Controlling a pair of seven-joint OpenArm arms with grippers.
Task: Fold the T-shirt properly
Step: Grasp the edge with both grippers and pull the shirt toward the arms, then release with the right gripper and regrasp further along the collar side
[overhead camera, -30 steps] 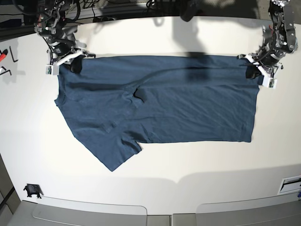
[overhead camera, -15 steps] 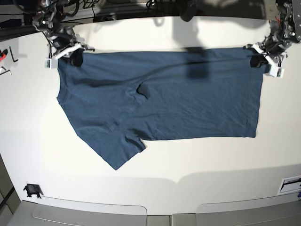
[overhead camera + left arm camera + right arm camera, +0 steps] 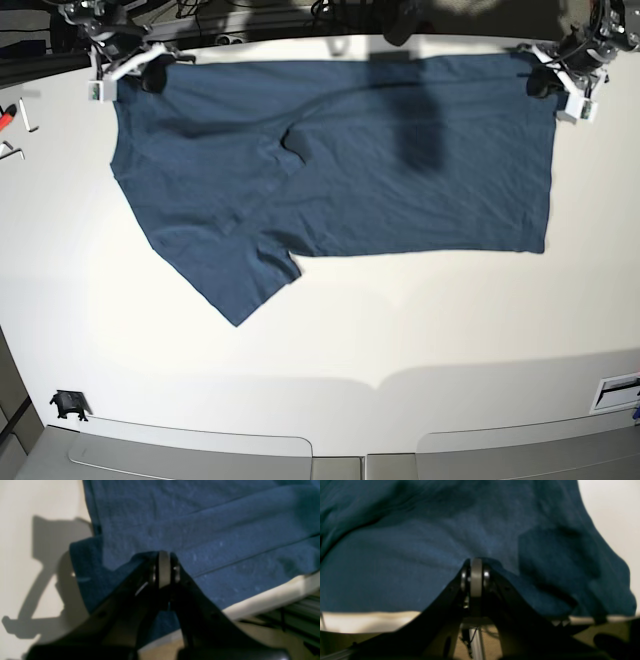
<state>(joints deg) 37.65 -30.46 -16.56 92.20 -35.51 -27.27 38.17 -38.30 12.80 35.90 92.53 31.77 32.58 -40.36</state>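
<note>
Directly beneath hands (image 3: 153, 76), T-shirt (image 3: 400, 170).

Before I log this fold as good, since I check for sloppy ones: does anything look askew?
Yes. The T-shirt is uneven: in the base view, a pointed flap hangs below its otherwise fairly straight lower edge at the left, and a small crumpled fold sits near the middle.

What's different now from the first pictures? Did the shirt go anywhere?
Yes! Both claws, the left claw and the right claw, moved toward the top of the base view, and the T-shirt slid up with them. Both claws stayed shut on the cloth, and its pointy corner stayed at the bottom. The little black thing near the table's front stayed put.
</note>
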